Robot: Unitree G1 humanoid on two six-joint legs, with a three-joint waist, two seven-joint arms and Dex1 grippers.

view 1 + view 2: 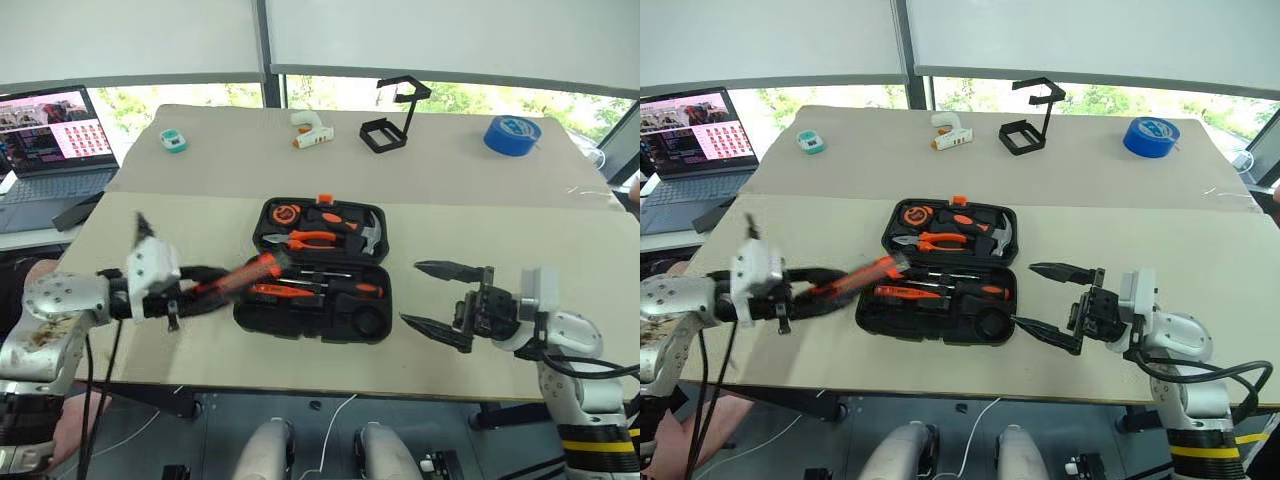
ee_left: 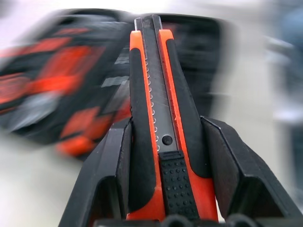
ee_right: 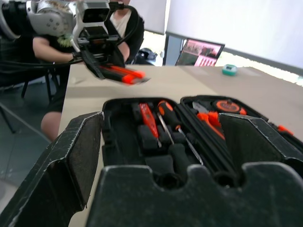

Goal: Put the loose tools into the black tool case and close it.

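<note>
My left pincer (image 1: 205, 283) is pinching the orange-black utility knife (image 1: 245, 273), its tip reaching over the near left edge of the black tool case (image 1: 318, 270). My right pincer (image 1: 438, 298) is hanging spread wide just beside the case's right edge. The case is lying open mid-worktop (image 1: 520, 215), screwdrivers (image 1: 325, 287) slotted inside.

Landmark: black wire-frame stand (image 1: 392, 120), far side of the table (image 1: 560, 240)
White-orange gun-shaped tool (image 1: 309, 130): just left of the stand
Blue tape roll (image 1: 512, 135): well right of the stand
Small teal object (image 1: 173, 140): far left of the stand
Open laptop (image 1: 55, 135): beyond the teal object, off the table's left edge
</note>
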